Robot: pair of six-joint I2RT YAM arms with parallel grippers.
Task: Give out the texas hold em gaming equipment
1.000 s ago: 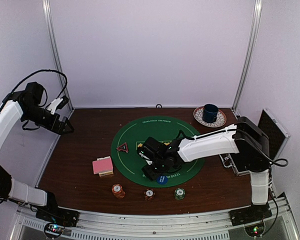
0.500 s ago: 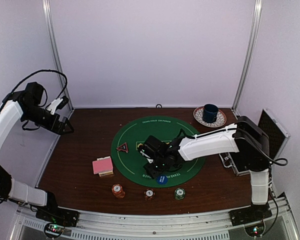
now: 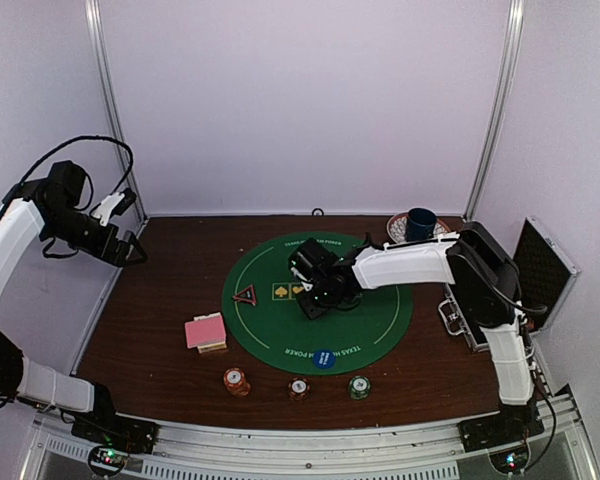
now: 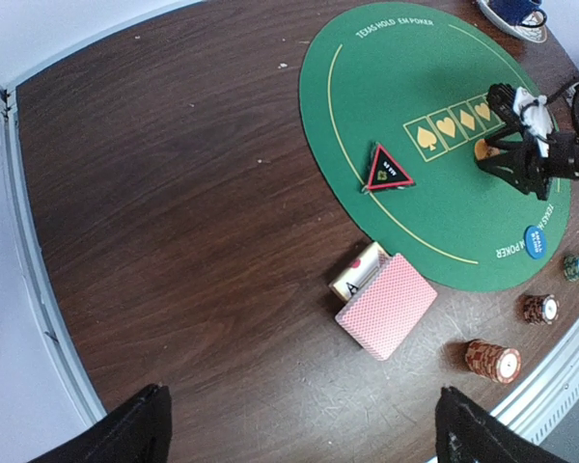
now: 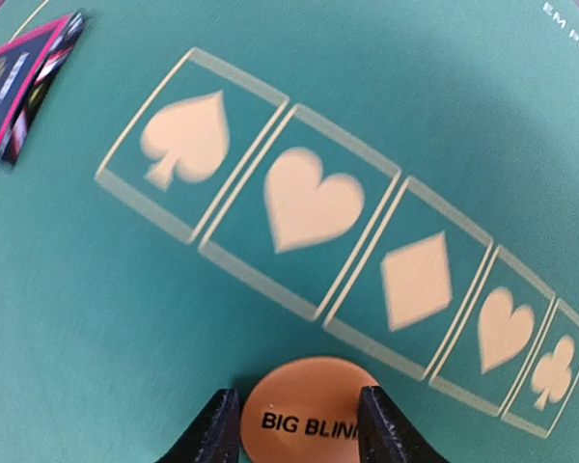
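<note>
left arm (image 3: 8, 255): white shell links, black joints, black cable looping over wrist. right arm (image 3: 410, 268): same white shells, black elbow housing, thin black cable along forearm. left gripper fingers (image 4: 135, 429), right gripper fingers (image 5: 210, 432): black, matte.

Right wrist view: the round orange disc (image 5: 314, 410) is cut off by the lower edge, the end of its black lettering is covered by one of the right gripper's (image 5: 299, 420) dark fingers (image 5: 212, 434), themselves cropped there, and the red-and-black triangle marker (image 5: 19, 87) is blurred and clipped by the left edge, its print unreadable. Top view: that disc is hidden under the gripper. Left wrist view: the left gripper (image 4: 304, 429) shows only two dark tips at the bottom edge, the dark blue cup (image 4: 519, 9) on its patterned saucer (image 4: 497, 21) is cropped by the top edge, and the pink-backed card deck (image 4: 386, 307) covers most of a face-up card (image 4: 357, 275).
</note>
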